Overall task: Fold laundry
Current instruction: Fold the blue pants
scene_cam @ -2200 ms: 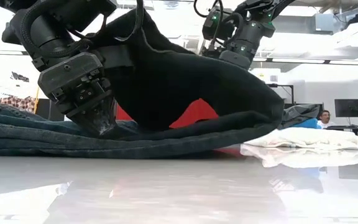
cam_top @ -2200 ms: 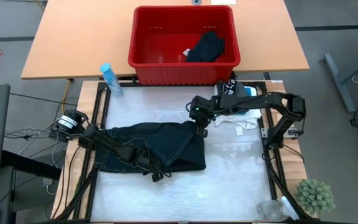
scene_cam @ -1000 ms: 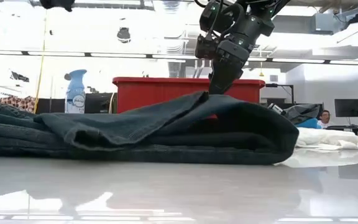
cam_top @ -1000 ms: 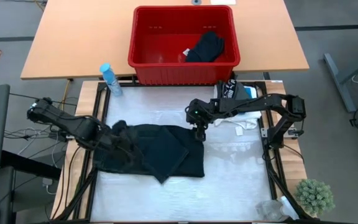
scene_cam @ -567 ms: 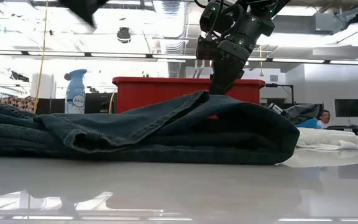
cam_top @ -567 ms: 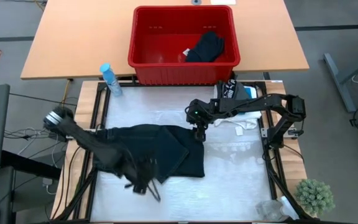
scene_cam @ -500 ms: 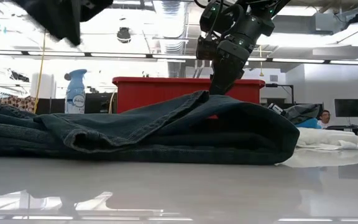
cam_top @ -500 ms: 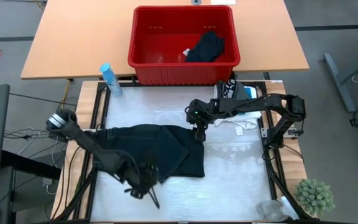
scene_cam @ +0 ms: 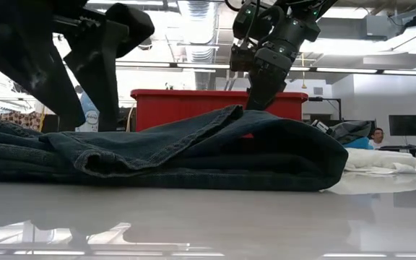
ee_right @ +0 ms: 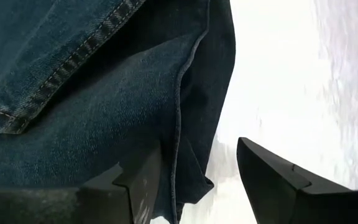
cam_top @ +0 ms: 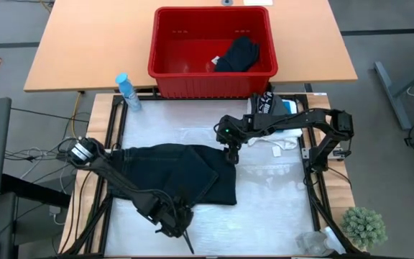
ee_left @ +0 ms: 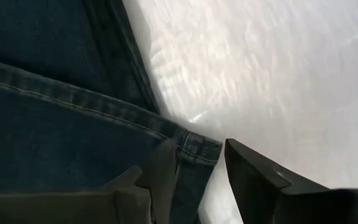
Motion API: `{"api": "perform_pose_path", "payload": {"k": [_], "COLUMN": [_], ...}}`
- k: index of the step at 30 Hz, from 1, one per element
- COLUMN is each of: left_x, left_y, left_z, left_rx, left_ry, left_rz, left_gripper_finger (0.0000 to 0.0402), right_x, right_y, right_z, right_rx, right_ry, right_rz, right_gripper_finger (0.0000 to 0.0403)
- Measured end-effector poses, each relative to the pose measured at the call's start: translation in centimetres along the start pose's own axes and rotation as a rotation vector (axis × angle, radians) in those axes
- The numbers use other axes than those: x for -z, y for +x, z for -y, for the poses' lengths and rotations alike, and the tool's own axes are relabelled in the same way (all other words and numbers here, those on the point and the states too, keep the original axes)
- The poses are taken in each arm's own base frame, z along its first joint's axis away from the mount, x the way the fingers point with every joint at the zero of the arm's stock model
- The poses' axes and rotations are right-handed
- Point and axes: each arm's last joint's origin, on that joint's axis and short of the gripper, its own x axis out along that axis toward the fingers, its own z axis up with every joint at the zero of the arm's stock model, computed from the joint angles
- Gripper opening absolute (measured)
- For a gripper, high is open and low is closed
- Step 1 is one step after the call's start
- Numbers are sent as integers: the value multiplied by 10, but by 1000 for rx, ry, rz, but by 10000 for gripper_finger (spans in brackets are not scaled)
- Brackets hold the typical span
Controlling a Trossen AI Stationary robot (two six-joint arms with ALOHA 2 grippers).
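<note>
Over trousers' front edge, left gripper (cam_top: 180, 229) hovering, fingers parted, holding nothing. Dark trousers (cam_top: 171, 173) lying part-folded left of bench centre, long axis left-right, hem corner directly ahead of left gripper. Right gripper (cam_top: 231, 152) hovering above trousers' right rear corner, fingers parted, edge lying below.

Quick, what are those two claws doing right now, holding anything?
Left gripper: jaws open, over the hem corner of the dark jeans, holding nothing.
Right gripper: jaws open, hovering above the jeans' folded edge, not clamped.
</note>
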Motion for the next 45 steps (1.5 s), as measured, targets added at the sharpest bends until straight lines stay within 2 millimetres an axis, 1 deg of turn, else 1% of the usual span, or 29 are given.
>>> {"api": "perform_pose_path", "payload": {"k": [3,6,9,14,16,19,20,25,29,33,36,41,43,45], "left_x": [1,0,0,0,0,6,5,3,9,11,12,19,18,18], "left_y": [0,0,0,0,5,12,13,14,19,20,20,34,35,38], "left_z": [0,-1,-1,-2,0,2,3,4,6,7,6,4,2,1], "left_rx": [2,-56,-29,-26,-29,-6,-1,-22,-20,-1,-21,-51,-49,-28], "left_ry": [15,21,55,57,61,65,61,72,73,106,106,109,89,72], "left_rz": [-6,5,4,4,7,-31,-22,-8,-4,-16,-17,-71,-72,-68], "left_gripper_finger": [137,140,140,140,140,140,140,140,140,140,140,140,135,121], "right_x": [0,0,0,2,3,3,3,3,3,3,3,3,3,4], "right_y": [0,0,0,0,0,0,0,0,0,0,0,0,0,0], "right_z": [0,0,0,0,0,0,0,0,0,0,0,0,0,0], "right_rx": [0,0,0,-1,-1,-1,-1,-1,-1,-1,-1,-1,-1,-1], "right_ry": [0,0,0,1,2,2,2,2,2,2,3,3,4,4], "right_rz": [0,0,-2,-22,-27,-29,-29,-28,-29,-29,-29,-32,-35,-36], "right_gripper_finger": [234,234,234,234,234,234,234,234,234,234,234,234,234,234]}}
